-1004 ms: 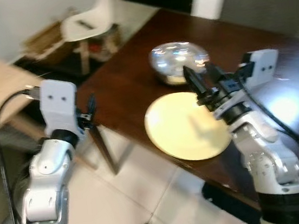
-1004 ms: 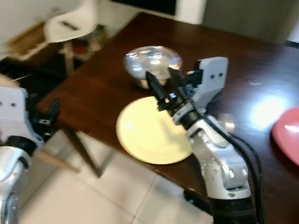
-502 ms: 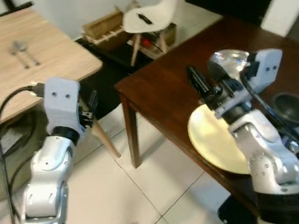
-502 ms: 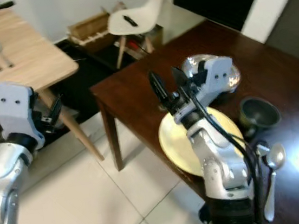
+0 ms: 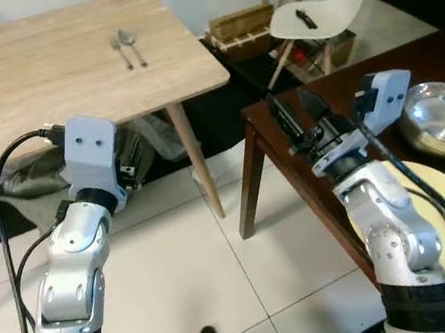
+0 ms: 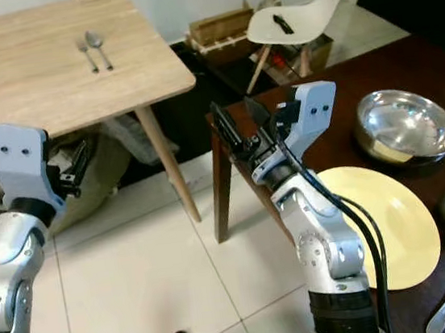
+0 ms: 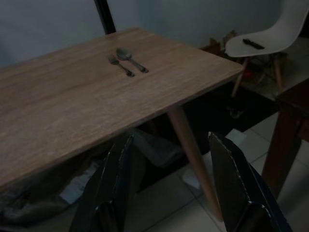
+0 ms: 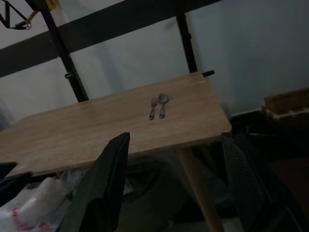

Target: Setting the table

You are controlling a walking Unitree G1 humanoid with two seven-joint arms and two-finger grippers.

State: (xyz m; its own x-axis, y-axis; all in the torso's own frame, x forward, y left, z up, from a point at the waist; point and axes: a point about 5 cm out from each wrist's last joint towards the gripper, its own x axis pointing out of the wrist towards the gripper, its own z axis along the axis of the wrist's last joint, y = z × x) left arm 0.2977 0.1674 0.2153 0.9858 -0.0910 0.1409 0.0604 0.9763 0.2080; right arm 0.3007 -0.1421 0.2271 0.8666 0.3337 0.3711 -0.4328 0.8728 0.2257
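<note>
No text, label, brand, number or sign can be read in any of the views.

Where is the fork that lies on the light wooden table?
The fork lies near the far edge of the light table, touching nothing, just left of a spoon.
</note>
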